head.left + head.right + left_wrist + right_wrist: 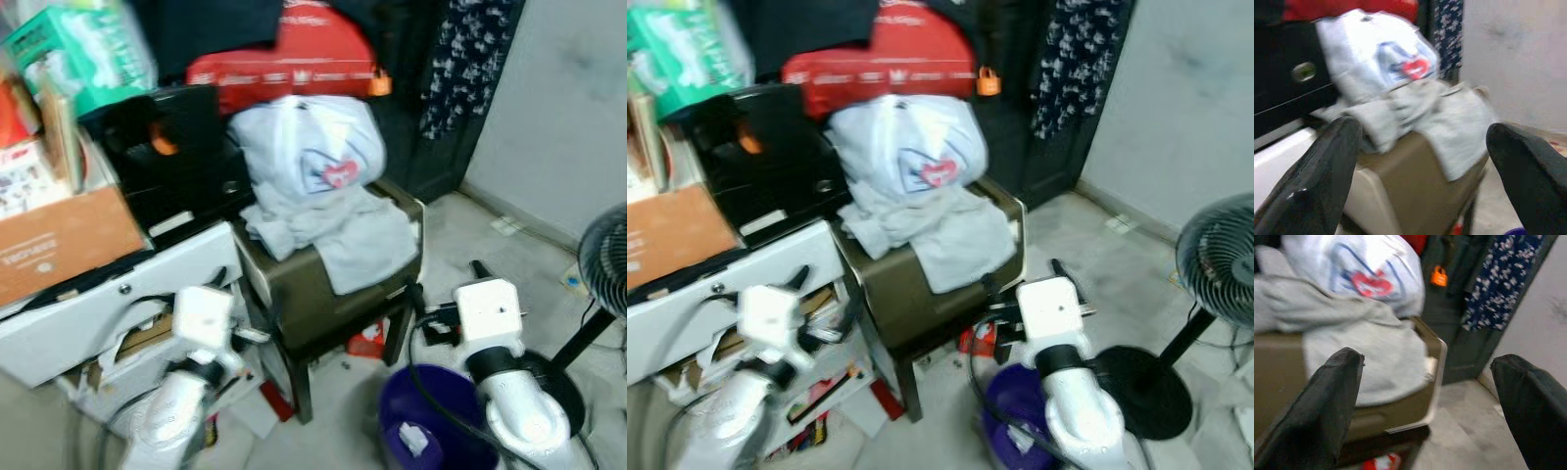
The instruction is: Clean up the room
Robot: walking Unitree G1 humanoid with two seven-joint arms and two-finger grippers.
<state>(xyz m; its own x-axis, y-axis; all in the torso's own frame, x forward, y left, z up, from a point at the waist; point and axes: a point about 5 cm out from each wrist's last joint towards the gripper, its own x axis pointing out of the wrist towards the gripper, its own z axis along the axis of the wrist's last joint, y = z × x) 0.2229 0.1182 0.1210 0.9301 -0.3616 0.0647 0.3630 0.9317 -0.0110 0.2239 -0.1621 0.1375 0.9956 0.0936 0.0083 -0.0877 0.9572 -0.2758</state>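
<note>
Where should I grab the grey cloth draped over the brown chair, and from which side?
Take the grey cloth at the flap hanging over the brown chair seat's front edge, coming from the front. That part hangs free, so fingers can probably close around it. Both the left gripper and the right gripper are open, facing it.

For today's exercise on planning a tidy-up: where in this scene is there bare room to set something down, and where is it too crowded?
Free: the floor between the chair and the fan, up to the wall. Crowded: the chair seat under grey clothes and a white bag; the white cabinet top, piled with boxes; the floor below it, littered beside the purple bucket.
</note>
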